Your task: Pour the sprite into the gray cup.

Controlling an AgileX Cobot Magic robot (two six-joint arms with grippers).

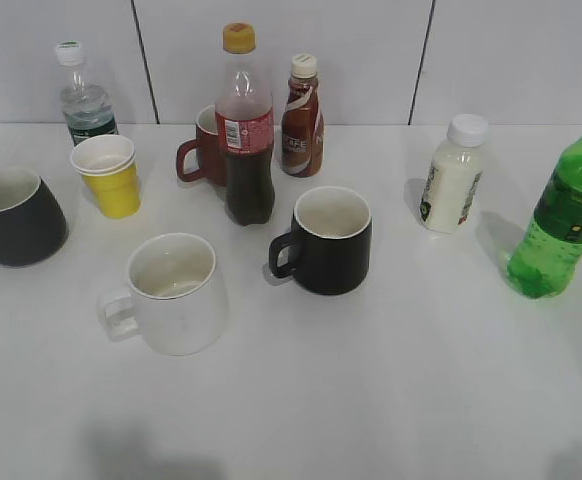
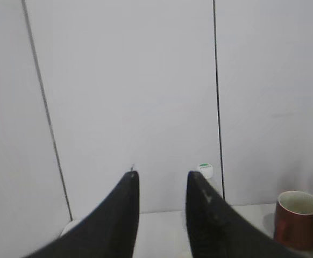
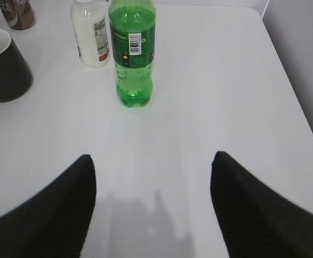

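The smooth white bench (image 1: 391, 400) carries everything. At its right edge stands the sprite (image 1: 563, 225), a tall translucent green plastic bottle with a ribbed base, upright. At the far left sits the gray cup (image 1: 13, 215), squat, matte, tapering to a pale-lined rim. Between them stands a glossy black mug (image 1: 329, 240). The right tool (image 3: 152, 161) is spread wide, empty; the left tool (image 2: 162, 174) gapes narrowly, empty.

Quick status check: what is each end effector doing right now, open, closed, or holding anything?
Left end effector: open, holding nothing, pointed at the wall.
Right end effector: open wide, empty, short of the sprite.
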